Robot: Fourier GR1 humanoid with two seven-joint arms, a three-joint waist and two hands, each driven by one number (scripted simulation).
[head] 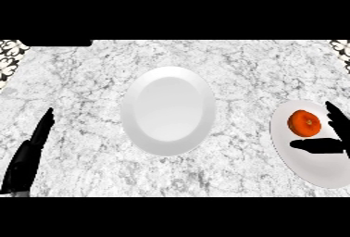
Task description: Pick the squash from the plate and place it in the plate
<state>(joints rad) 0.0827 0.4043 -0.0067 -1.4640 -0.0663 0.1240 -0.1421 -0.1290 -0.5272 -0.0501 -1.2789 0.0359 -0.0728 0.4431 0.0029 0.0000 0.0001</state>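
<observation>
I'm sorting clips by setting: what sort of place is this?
Probably a kitchen counter: a grey-veined white marble top, a round white plate at its centre, and another white plate at the right holding a round orange squash.

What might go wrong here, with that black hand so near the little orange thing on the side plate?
The squash is round, and the right robot hand is spread around it, not yet closed, so it may roll away as the hand closes.
A nudge might shift the side plate, which lies at the view's right edge.
The middle plate sits apart to the left, so a slip on the way would leave the squash on the counter.
</observation>
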